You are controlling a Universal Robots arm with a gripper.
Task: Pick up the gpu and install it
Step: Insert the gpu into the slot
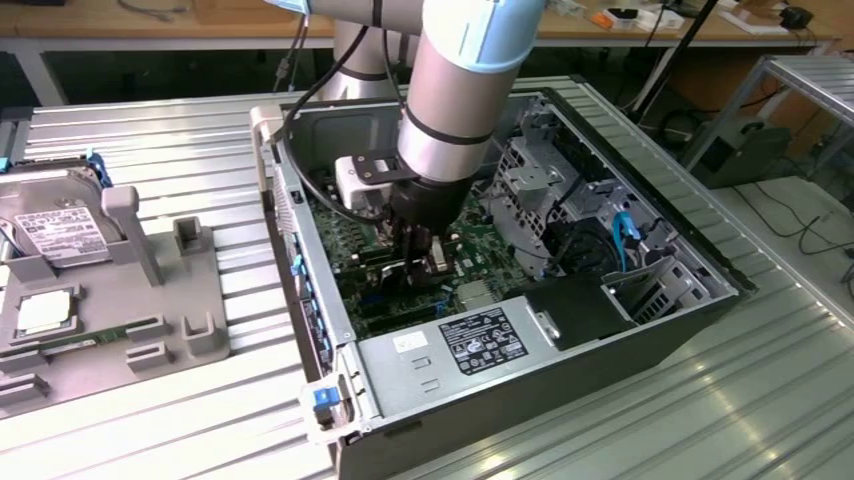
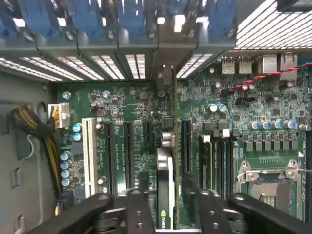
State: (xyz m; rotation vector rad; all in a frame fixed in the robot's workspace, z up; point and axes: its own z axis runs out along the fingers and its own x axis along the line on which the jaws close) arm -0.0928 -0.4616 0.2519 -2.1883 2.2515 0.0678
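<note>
1 gripper (image 1: 424, 250) is sunk deep inside the open computer case (image 1: 320, 300), clear of the drive cage (image 1: 534, 190). The gpu (image 2: 165, 190) is edge-on between half-open fingers (image 2: 139, 204), long axis running along the motherboard (image 2: 243, 112) slots (image 2: 185, 146), above them.

gpu (image 2: 165, 190) edge-on, lower end hidden behind claw (image 2: 165, 214)

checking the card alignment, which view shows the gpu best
The wrist view. There the gpu is seen edge-on, standing over the motherboard between the slots, between the end effector's half-open fingers. In the exterior view the gpu is a small sliver below the arm, deep inside the computer case.
</note>
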